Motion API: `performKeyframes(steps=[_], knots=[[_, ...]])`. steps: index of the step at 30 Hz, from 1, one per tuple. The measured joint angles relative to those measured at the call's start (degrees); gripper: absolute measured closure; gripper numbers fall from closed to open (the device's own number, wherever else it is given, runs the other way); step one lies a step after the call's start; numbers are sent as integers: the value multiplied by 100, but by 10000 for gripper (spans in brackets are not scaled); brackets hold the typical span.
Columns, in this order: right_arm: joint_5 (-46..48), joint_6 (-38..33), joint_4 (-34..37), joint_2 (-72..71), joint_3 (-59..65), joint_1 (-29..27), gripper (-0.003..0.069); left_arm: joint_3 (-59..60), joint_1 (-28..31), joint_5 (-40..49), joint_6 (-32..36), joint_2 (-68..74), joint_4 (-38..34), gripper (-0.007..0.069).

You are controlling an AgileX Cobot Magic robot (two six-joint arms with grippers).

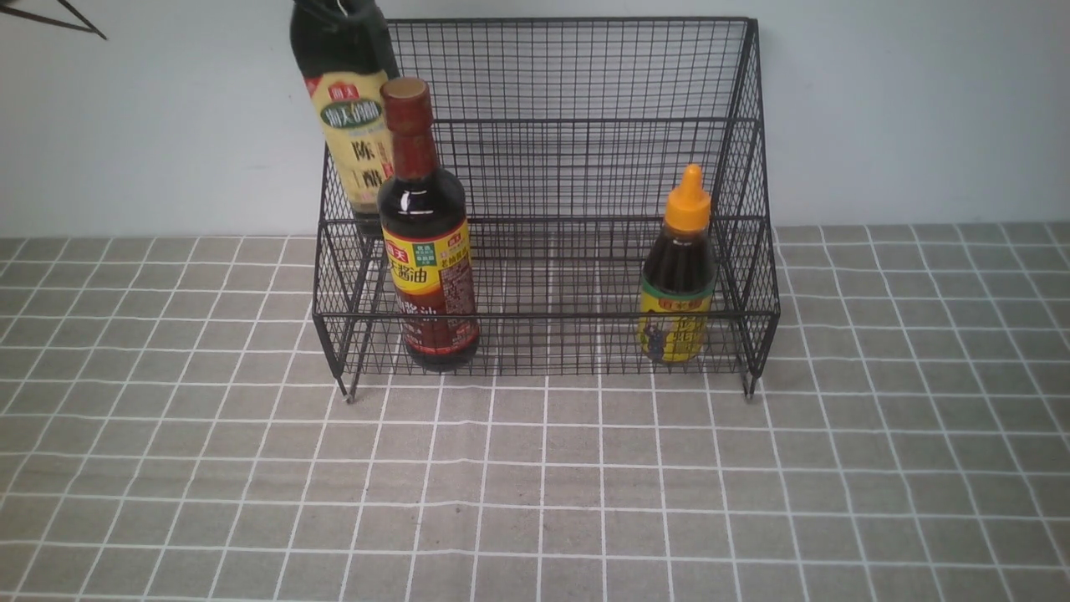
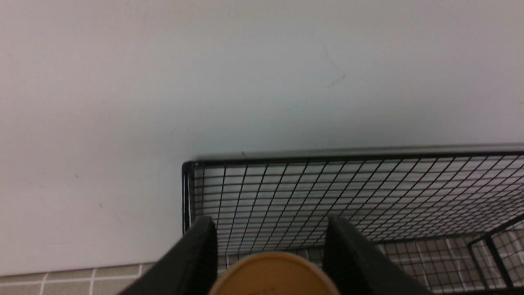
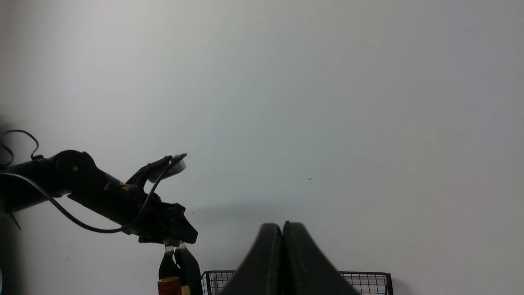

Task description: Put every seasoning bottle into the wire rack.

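The black wire rack stands against the wall. On its lower tier are the tall bottle with a red-brown neck at the left and the short orange-capped bottle at the right. The tan-label bottle hangs tilted at the rack's left end, with its base down at the upper tier; I cannot tell if it rests there. My left gripper is shut on its neck, and the gold cap shows between the fingers. The right gripper is shut and empty, high up and facing the wall.
A grey checked cloth covers the table in front of the rack. A pale wall runs right behind it. The left arm reaches in above the rack's left end.
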Motion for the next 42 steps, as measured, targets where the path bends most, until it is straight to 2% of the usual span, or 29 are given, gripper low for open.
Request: performKeyframes(steps=[10, 18, 24, 28, 34, 42], knots=[[0, 0, 0, 0, 0, 0, 671, 6, 0, 661, 5, 366, 18, 317], [3, 0, 0, 0, 0, 0, 671, 1, 0, 676, 18, 372, 12, 313], [3, 0, 0, 0, 0, 0, 671, -52, 0, 535, 89, 305, -43, 208], [3, 0, 0, 0, 0, 0, 671, -52, 0, 541, 126, 195, -48, 187], [3, 0, 0, 0, 0, 0, 671, -57, 0, 536, 133, -42, 12, 187], [3, 0, 0, 0, 0, 0, 671, -120, 0, 554, 158, -475, 506, 204]])
